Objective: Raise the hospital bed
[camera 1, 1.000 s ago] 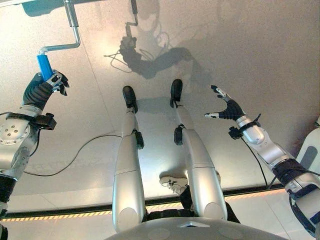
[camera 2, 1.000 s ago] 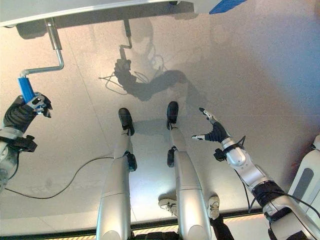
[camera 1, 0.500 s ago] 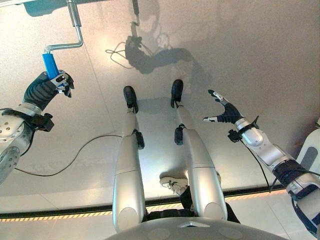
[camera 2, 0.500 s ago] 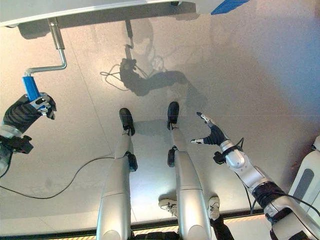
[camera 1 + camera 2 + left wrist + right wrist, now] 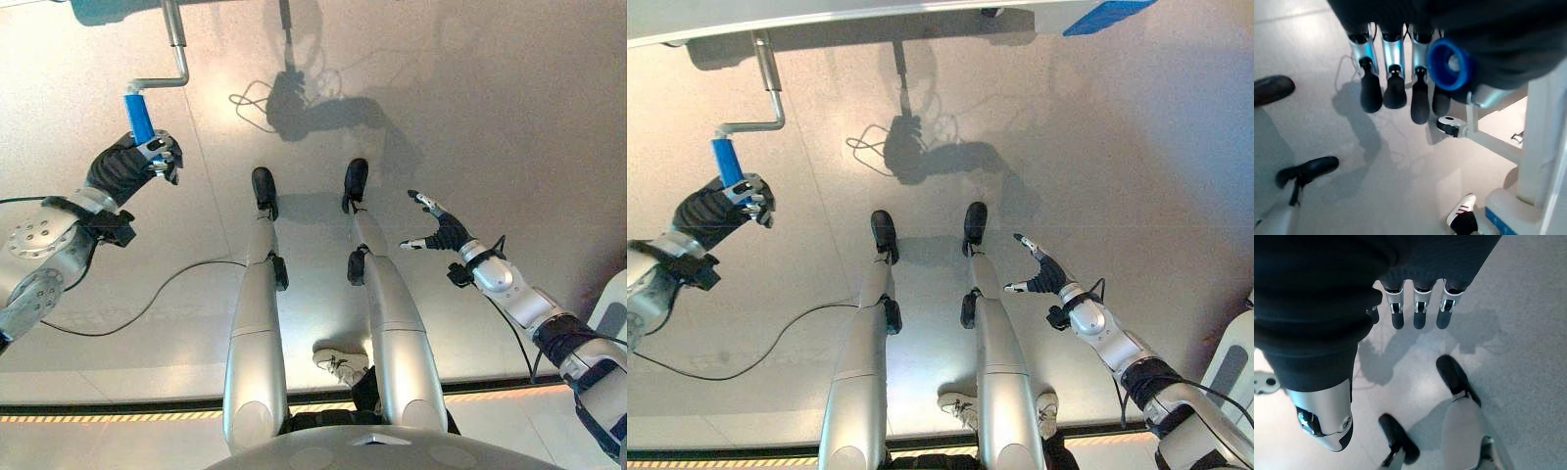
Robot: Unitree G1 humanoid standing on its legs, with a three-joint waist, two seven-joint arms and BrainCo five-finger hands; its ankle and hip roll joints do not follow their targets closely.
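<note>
Now left hand (image 5: 147, 162) gripping blue crank handle (image 5: 136, 117) — right hand (image 5: 443, 231) open.

Person's sneaker (image 5: 1463, 219) on grey floor (image 5: 490, 117)

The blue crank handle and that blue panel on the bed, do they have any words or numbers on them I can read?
None can be read.
Blue crank handle, gripped by the left hand: plain, no writing.
Blue panel on the white bed frame: no letters can be made out.
Blue strip with tiny marks at the bed's foot in the left wrist view: too small and blurred to read.
</note>
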